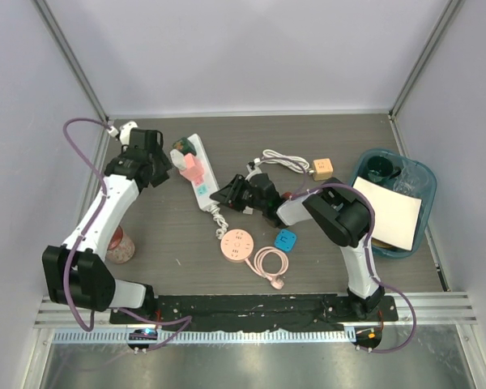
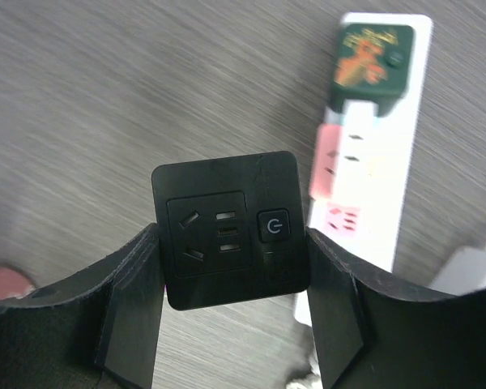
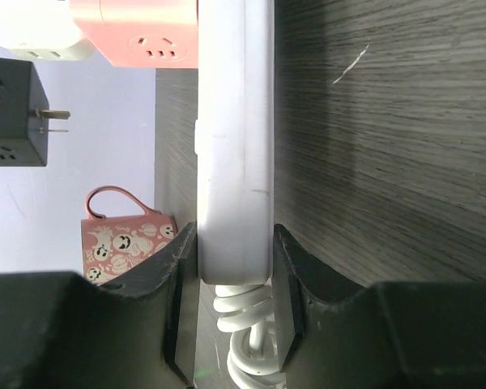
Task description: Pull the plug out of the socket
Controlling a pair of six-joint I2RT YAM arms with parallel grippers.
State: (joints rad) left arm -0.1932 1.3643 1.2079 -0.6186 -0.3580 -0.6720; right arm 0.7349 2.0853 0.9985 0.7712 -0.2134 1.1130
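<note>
My left gripper is shut on the plug, a black cube with socket holes and a power button on its face. It hangs above the table, left of the socket, a long white power strip. In the right wrist view the plug is apart from the strip, its metal prongs bare. A pink adapter and a dark green one sit in the strip. My right gripper is shut on the cord end of the socket. From above, the left gripper is at the strip's far left and the right gripper at its near end.
A pink mug stands near the left arm. A coiled white cord leaves the strip. A pink round disc, a blue square, a white cable and a tan cube lie mid-table. A teal bin is at the right.
</note>
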